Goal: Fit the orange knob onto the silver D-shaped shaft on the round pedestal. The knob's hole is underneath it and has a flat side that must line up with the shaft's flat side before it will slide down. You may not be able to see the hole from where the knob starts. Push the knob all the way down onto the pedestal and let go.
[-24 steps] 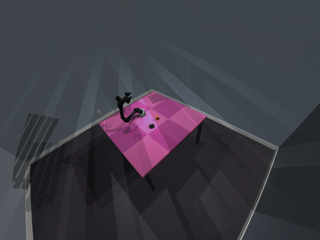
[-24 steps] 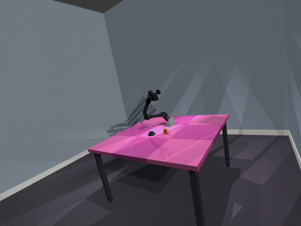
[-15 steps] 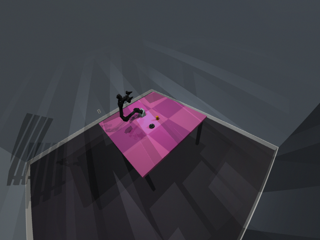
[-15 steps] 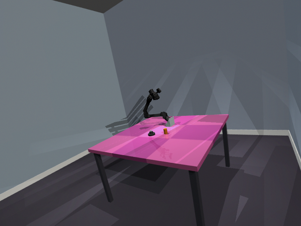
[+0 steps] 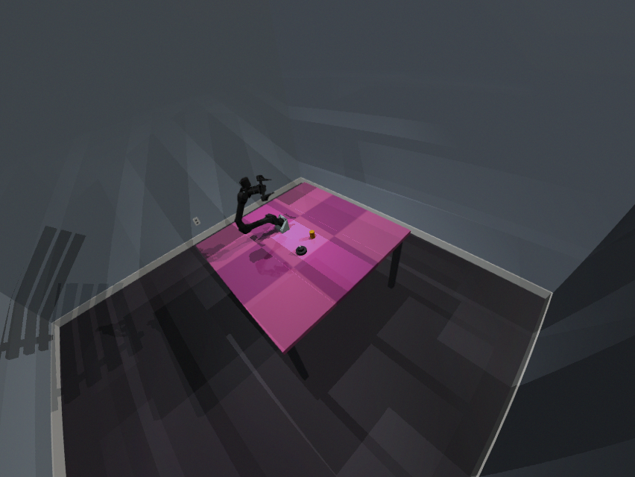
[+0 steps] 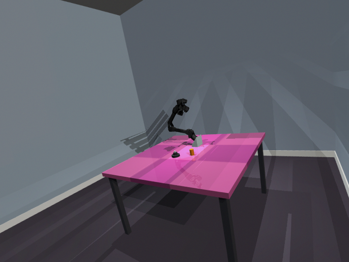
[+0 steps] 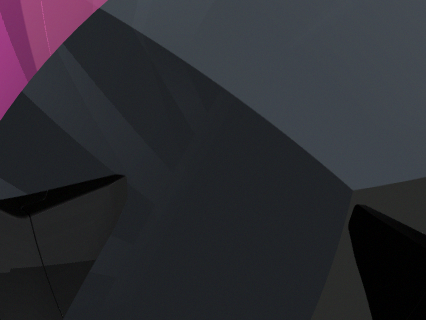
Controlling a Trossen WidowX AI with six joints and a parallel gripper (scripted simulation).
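Note:
The orange knob (image 5: pixel 311 234) (image 6: pixel 191 152) stands upright on the pink table (image 5: pixel 287 318) (image 6: pixel 214 180). The dark round pedestal (image 5: pixel 301 251) (image 6: pixel 175 155) stands apart from it, with the small silver shaft (image 6: pixel 174 151) sticking up bare from its middle. The knob's hole and the shaft's flat side cannot be made out. My gripper (image 5: pixel 270 187) (image 6: pixel 183 110) (image 7: pixel 242 204) is open and empty, raised high above the table and well away from the knob and pedestal. The wrist view shows neither of them, only walls, part of the ceiling and a corner of the table.
A pale grey-green wedge-shaped block (image 5: pixel 284 224) (image 6: pixel 198 141) stands at the base of the arm, on the arm's side of the knob. Shadows and bright patches cross the table top. Walls stand behind the arm.

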